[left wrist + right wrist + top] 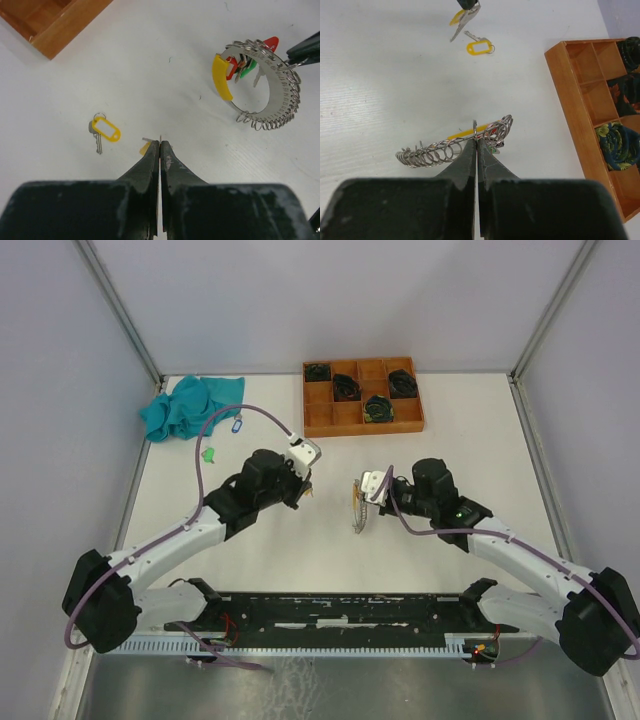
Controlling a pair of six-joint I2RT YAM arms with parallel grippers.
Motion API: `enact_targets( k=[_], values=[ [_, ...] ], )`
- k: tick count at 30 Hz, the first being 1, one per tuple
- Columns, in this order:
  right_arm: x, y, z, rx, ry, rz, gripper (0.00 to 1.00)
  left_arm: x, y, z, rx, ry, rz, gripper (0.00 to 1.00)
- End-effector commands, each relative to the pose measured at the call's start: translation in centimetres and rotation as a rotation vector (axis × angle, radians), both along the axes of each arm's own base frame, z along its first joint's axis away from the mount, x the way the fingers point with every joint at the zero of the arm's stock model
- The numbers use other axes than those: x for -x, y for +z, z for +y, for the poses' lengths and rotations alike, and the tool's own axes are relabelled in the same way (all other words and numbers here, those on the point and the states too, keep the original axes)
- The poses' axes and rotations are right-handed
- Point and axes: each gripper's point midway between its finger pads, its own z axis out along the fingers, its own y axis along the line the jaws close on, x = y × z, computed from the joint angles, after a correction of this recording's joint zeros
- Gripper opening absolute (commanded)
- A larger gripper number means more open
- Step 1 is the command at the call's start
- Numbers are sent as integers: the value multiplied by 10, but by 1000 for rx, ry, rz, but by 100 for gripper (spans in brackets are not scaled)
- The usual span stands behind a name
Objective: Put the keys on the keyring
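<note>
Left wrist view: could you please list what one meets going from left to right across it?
Tray → yellow-tagged key → left pincer, shut on a second key → keyring.

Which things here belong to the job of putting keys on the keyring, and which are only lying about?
For the job:
keyring, in the right gripper
held yellow key, in the left gripper
loose yellow key
blue key
green key

Lying about:
cloth
tray
black bundles in the tray
</note>
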Motion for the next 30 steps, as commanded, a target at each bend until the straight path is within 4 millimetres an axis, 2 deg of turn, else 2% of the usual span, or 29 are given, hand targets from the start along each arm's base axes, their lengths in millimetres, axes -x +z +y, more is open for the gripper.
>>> enact_targets(
  k=[1,4,13,20,26,30],
  values=[
    [-2,38,16,-99,75,-129,1,-1,47,-23,69,-209,-274,3],
    [7,38,21,-99,149,-141,1,8,54,-31,82,-308,-345,3],
    [17,43,32,-103,266,-198,1,36,44,-50,35,-617,-467,3],
    [16,42,40,-103,300,-183,1,54,24,-58,24,-774,-476,3],
    [10,30,44,-45,276,-183,1,57,13,-55,-11,-780,-523,3],
    [10,29,47,-33,271,-197,1,57,7,-54,-41,-765,-542,3]
  ],
)
